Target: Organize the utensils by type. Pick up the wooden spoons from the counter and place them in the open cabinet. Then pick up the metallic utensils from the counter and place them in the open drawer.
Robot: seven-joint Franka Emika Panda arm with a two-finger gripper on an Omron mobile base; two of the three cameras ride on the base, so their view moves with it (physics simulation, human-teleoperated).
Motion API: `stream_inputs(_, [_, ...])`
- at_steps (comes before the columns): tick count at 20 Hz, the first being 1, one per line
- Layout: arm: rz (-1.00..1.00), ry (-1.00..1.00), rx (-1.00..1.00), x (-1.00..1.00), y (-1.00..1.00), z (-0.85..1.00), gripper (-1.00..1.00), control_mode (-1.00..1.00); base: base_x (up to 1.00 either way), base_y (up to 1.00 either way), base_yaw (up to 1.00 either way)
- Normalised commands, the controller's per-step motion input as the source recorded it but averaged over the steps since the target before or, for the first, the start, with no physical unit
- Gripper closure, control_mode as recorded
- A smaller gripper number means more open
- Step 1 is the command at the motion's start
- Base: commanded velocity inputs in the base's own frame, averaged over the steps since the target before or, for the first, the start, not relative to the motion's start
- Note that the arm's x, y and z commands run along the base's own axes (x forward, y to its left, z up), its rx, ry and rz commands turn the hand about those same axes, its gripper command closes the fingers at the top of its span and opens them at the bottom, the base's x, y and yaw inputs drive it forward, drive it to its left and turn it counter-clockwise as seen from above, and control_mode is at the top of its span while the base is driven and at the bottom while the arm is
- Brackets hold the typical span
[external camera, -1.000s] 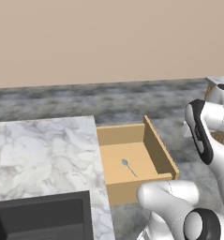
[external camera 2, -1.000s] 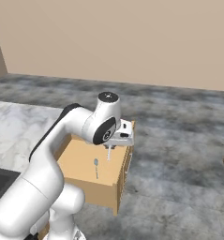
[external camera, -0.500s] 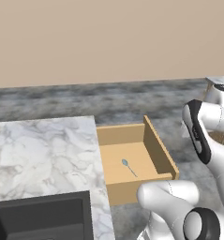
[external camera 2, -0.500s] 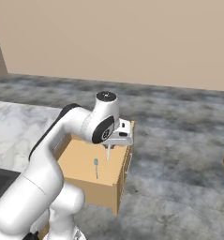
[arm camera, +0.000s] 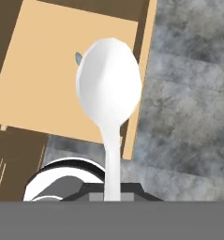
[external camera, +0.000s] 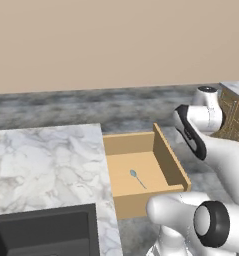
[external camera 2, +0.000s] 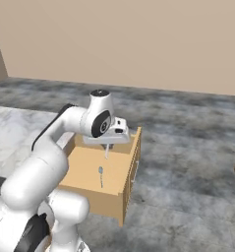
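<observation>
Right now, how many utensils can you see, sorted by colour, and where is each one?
Bluish spoon: 1, lying on the bottom of the open drawer.
Whitish spoon: 1, held by its handle in the pincer, above the drawer.
Wooden spoons: 0.
Total: 2 utensils.

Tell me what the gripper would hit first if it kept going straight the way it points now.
Probably the flat bottom of the open drawer: the gripper, shut on the whitish spoon, points down over it. The bluish spoon lies nearby; depth is unclear.

text: none readable | labels: none | brands: none | numbers: none | signs: none
</observation>
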Motion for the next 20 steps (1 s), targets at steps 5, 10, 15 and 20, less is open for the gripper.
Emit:
stream_inputs(5, [-0.01, 0.17, 0.02, 0.5, 0.36, -0.48, 1.0, -1.0, 0.0, 0.0, 0.0])
stream_inputs(10, [-0.01, 0.02, 0.07, 0.41, 0.35, -0.47, 1.0, -1.0, 0.0, 0.0, 0.0])
stream_inputs(15, [-0.06, 0.0, 0.03, 0.3, 0.25, -0.6, 1.0, -1.0, 0.0, 0.0, 0.0])
stream_inputs(20, [-0.13, 0.0, -0.11, 0.33, 0.06, -0.57, 1.0, -1.0, 0.0, 0.0, 0.0])
